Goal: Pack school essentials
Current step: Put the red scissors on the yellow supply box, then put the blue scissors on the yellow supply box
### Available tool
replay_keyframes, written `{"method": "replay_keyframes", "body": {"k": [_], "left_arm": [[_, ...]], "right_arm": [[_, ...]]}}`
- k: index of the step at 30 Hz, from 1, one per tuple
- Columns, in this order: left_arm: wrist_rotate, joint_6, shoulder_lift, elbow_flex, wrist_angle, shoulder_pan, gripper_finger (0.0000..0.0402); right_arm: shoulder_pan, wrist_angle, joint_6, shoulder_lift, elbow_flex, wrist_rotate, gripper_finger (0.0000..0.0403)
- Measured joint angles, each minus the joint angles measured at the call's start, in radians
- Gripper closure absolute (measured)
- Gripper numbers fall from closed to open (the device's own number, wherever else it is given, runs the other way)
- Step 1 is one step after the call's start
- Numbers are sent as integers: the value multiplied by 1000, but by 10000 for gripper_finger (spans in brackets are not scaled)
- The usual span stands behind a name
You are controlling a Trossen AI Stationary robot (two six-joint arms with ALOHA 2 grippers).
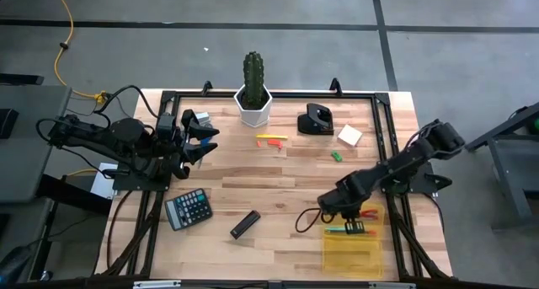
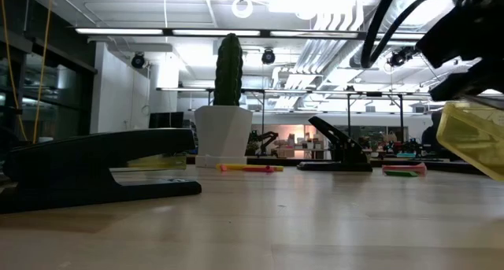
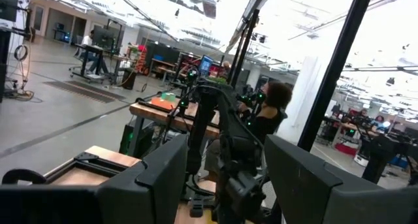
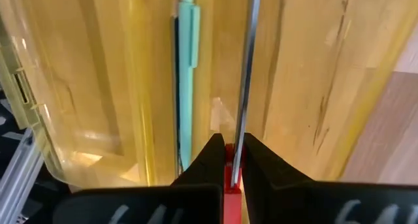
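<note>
My right gripper [image 1: 352,215] [image 4: 228,144] points steeply down over the far end of a clear yellow box [image 1: 354,255] at the near right, shut on red-handled scissors [image 1: 368,211]. A teal pen [image 4: 186,61] [image 1: 344,231] lies inside the box. On the far side of the table rest yellow and red markers [image 1: 271,139], a small green piece [image 1: 336,156] and a white sticky-note pad [image 1: 349,136]. My left gripper [image 1: 200,141] [image 3: 222,178] hangs open above the table's left edge, with nothing between its fingers. My right gripper pinches a red part of the scissors [image 4: 228,178] between its two fingertips, coming from above and slanting down. The metal blade [image 4: 248,67] runs on ahead of the fingers, over the yellow box's floor beside the teal pen. Whether the scissors rest on the box I cannot tell.
A potted cactus [image 1: 253,91] and a black stapler-like device [image 1: 316,120] stand at the back. A black calculator [image 1: 188,209] and a black bar-shaped item [image 1: 245,224] lie near the front left. A black frame [image 1: 379,97] borders the wooden table.
</note>
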Motion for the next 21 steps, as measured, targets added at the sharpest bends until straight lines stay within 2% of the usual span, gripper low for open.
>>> {"method": "replay_keyframes", "body": {"k": [4,12,21], "left_arm": [[0,-1,0,0,0,0,209],[0,-8,0,0,0,0,209],[0,-8,0,0,-6,0,209]], "right_arm": [[-24,0,-7,9,0,-2,394],[-34,-30,-4,8,0,-4,344],[-36,-56,-14,8,0,-31,338]]}}
